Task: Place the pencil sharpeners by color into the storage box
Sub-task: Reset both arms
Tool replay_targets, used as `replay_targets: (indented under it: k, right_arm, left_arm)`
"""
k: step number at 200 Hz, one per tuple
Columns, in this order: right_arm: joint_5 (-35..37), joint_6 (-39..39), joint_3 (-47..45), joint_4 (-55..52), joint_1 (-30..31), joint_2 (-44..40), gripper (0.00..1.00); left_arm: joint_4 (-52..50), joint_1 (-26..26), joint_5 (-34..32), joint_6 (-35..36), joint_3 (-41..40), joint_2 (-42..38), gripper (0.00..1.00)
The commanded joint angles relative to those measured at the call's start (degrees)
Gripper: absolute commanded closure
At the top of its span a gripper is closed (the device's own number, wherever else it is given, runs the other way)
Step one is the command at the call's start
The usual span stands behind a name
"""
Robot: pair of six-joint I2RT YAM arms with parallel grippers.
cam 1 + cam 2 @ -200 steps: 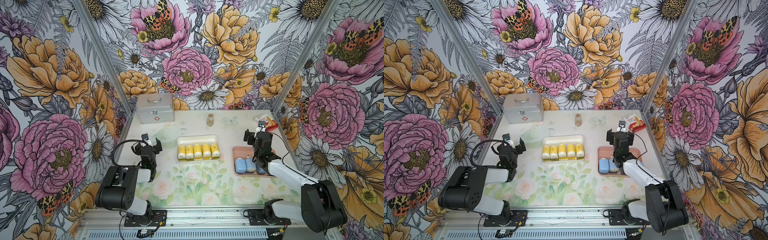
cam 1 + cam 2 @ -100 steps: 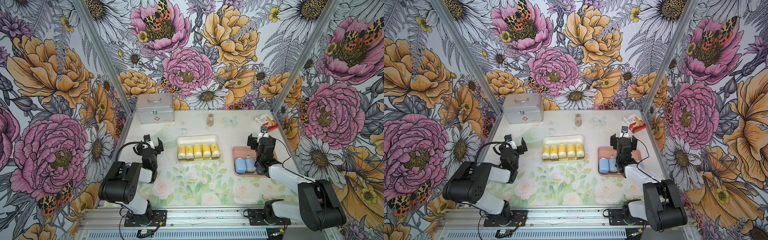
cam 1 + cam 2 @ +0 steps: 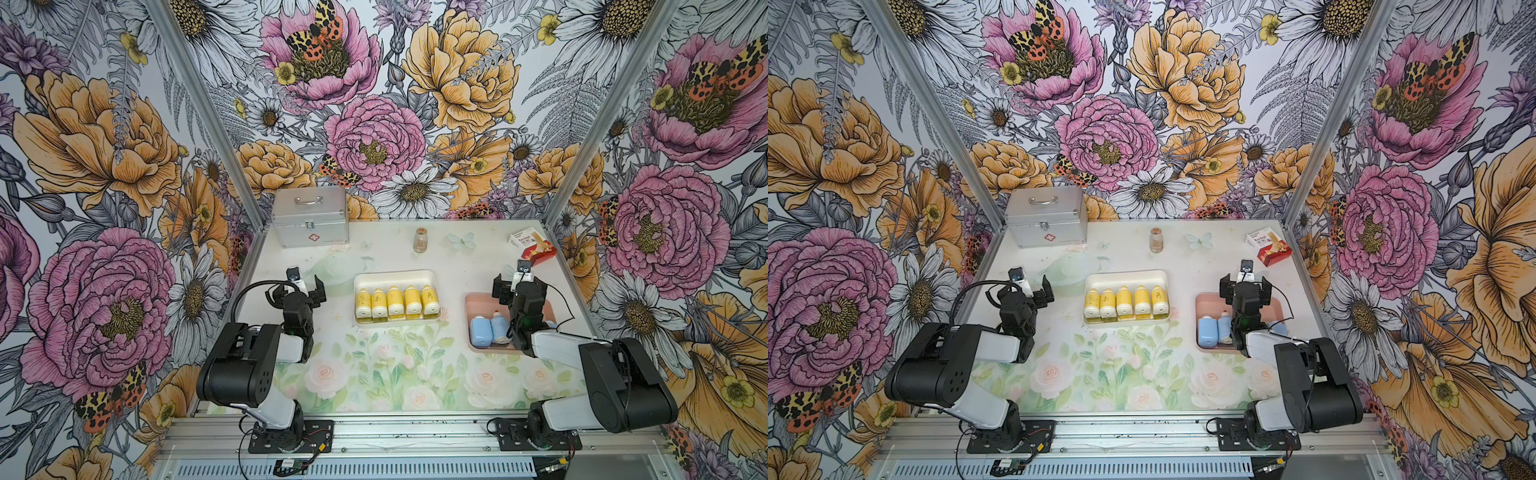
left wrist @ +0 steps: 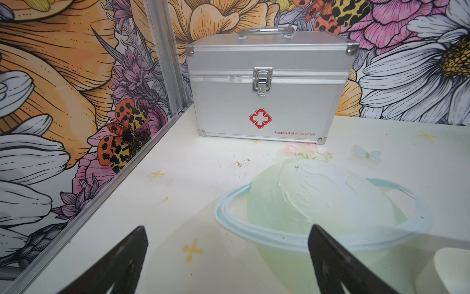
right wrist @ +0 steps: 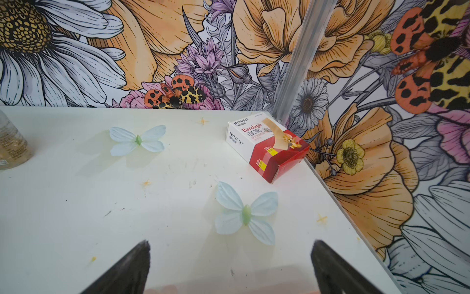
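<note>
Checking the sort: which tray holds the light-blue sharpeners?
The pink rectangular tray under the right arm, with boxy light-blue sharpeners; the cream tray at centre holds five yellow cylindrical sharpeners.

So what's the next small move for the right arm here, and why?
Probably draw the right gripper back off the pink tray. Its jaws are open and empty, five yellow sharpeners lie in the cream tray, the visible blue sharpeners lie in the pink one, and no sharpener shows loose on the table.

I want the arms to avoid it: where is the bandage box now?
In both top views the bandage box lies in the far right corner of the table, beyond the pink tray and right of the glass vial.
</note>
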Motion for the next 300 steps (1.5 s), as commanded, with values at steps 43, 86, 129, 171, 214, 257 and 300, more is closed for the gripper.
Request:
replay_targets:
  k: [43,86,129,171,214,257,300]
  right_arm:
    - [-3.74,0.61,-1.09,6.35,-2.19,2.59,0.00]
    - [-5.80,1.30,-2.06,8.01,-3.22,2.73,0.00]
    - [-6.29,2.41,-4.52,15.11,-4.26,5.76,0.00]
    - [-6.41,2.56,-4.28,14.69,-4.35,5.74,0.00]
    - [-9.12,2.76,-1.84,10.02,-5.39,5.82,0.00]
    - [-10.94,3.17,-1.40,9.05,-6.27,5.87,0.00]
    - [-10.92,3.18,-1.38,9.07,-6.28,5.89,0.00]
  left_arm:
    - [0.14,0.52,1.11,-0.46,0.91,-0.93,0.01]
    - [0.09,0.66,1.14,-0.46,0.90,-0.88,0.01]
    - [0.14,0.58,1.12,-0.46,0.86,-0.88,0.01]
    - [0.13,0.55,1.12,-0.46,0.86,-0.92,0.01]
    - [0.08,0.64,1.20,-0.48,0.90,-0.88,0.01]
    - [-0.21,0.81,1.67,-0.66,1.03,-0.88,0.01]
    - [-3.19,3.07,6.52,-1.80,2.30,-1.21,0.01]
